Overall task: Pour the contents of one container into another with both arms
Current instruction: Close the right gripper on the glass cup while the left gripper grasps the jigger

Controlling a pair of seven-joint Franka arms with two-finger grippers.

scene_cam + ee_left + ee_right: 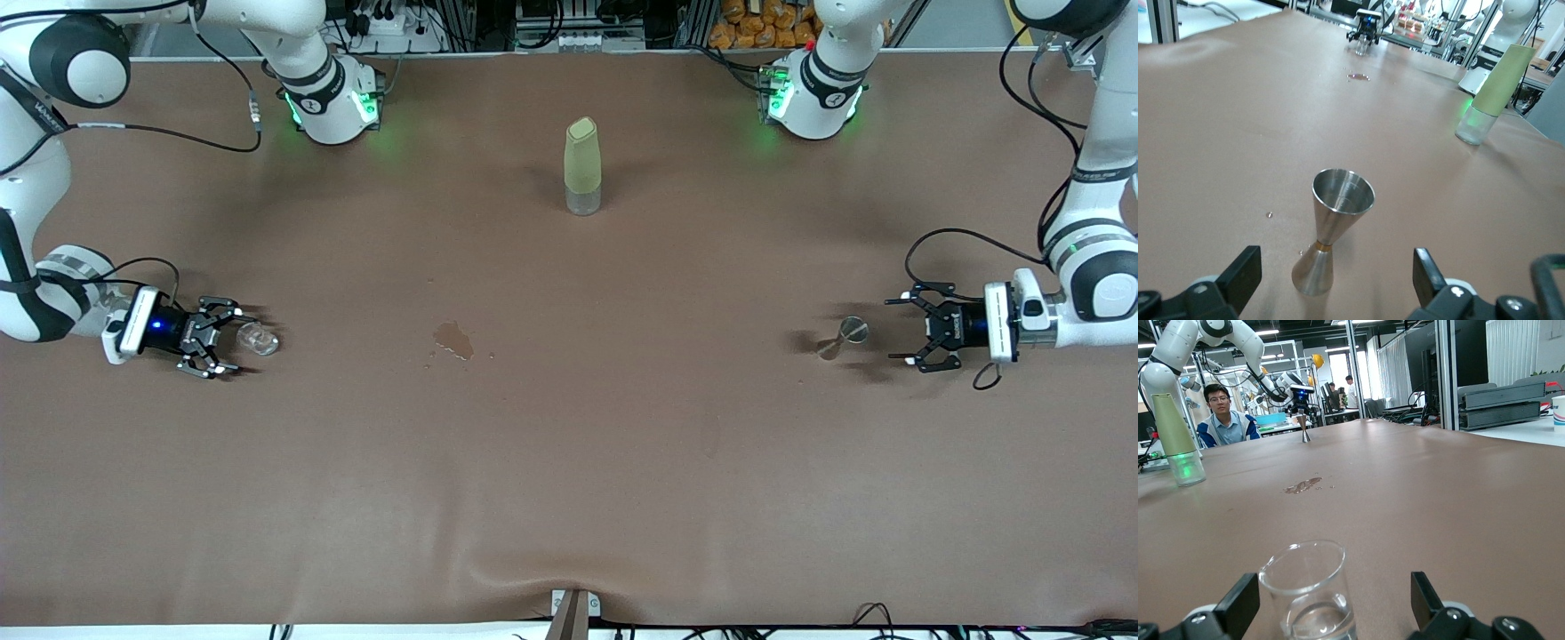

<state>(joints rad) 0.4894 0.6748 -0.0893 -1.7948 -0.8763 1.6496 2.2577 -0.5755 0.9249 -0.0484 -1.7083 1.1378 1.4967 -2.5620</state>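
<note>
1. Brown cloth covers the whole table (569, 462). On a clock face laid over the front view, the glass cup (259, 338) stands at nine o'clock, toward the right arm's end. The metal jigger (845, 338) stands at three o'clock, toward the left arm's end. An olive bottle (582, 167) stands at twelve, and a small wet stain (453, 340) lies near the centre.

2. Right gripper (222, 342): fingers spread wide, low at the cup, which sits between them ungripped. Left gripper (911, 333): fingers spread, just beside the jigger and not yet around it.

3. Risks, as I judge them:
   - The cup is tiny and smooth, so an off-centre closing could tip it and spill its liquid.
   - The jigger has a narrow waist and a small foot, so a finger nudge could topple it.
   - Its rim is a small target, so pouring could miss; the stain suggests how easily.

4. Only the right wrist view shows liquid in the cup's bottom. Only the left wrist view shows the jigger's empty bowl and brass-coloured waist band. Only the front view shows how well apart the two vessels stand.
</note>
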